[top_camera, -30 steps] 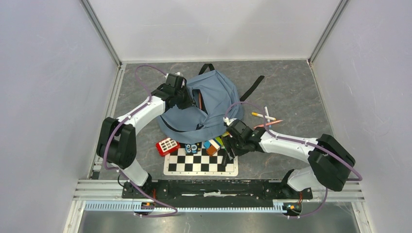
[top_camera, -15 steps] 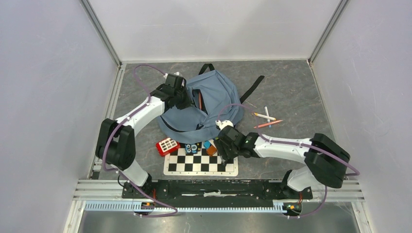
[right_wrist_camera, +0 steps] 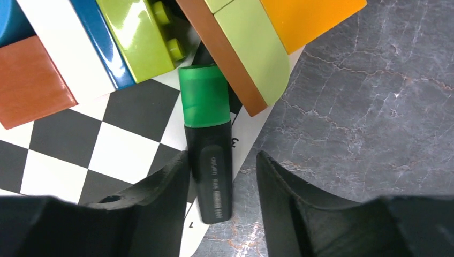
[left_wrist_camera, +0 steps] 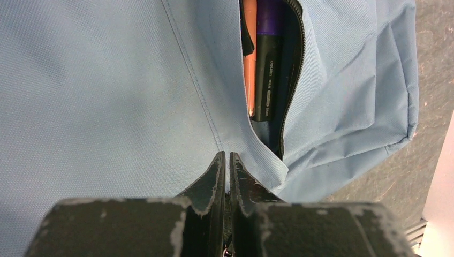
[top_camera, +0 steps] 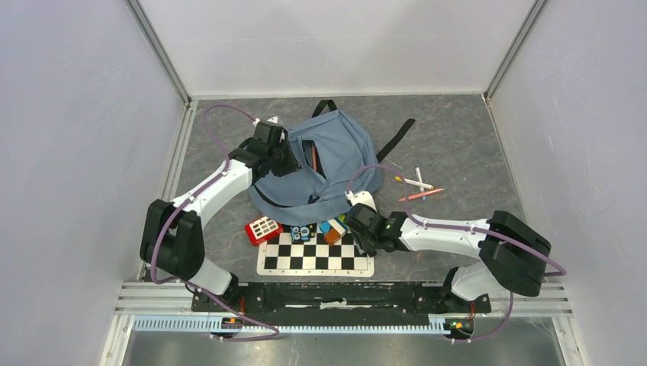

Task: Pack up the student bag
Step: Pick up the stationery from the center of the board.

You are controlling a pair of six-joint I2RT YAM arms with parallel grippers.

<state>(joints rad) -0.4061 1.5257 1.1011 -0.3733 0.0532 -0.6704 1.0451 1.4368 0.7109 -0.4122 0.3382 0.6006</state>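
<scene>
The student bag (top_camera: 328, 164) lies dusty-blue at the back centre, its front pocket unzipped. My left gripper (top_camera: 284, 156) is shut and empty just above the bag's fabric (left_wrist_camera: 107, 80) at the pocket's edge (left_wrist_camera: 225, 155). An orange pen (left_wrist_camera: 249, 64) and a purple-capped black marker (left_wrist_camera: 269, 59) show inside the pocket. My right gripper (top_camera: 360, 238) is open (right_wrist_camera: 222, 158) over the chessboard's (top_camera: 305, 255) right edge. Its jaws straddle a green-capped black highlighter (right_wrist_camera: 209, 155). The left finger is against the highlighter and the right finger stands apart from it.
Coloured toy blocks (top_camera: 332, 227) crowd the chessboard's far edge, right above the highlighter (right_wrist_camera: 134, 32). A red calculator (top_camera: 263, 229) lies left of the board. Pens and pencils (top_camera: 416, 184) lie on the grey floor right of the bag. Black straps (top_camera: 397, 137) trail from the bag.
The right gripper stayed over the chessboard's right edge, came down over the highlighter and narrowed its jaws. The left arm shifted slightly, its gripper still shut and empty.
</scene>
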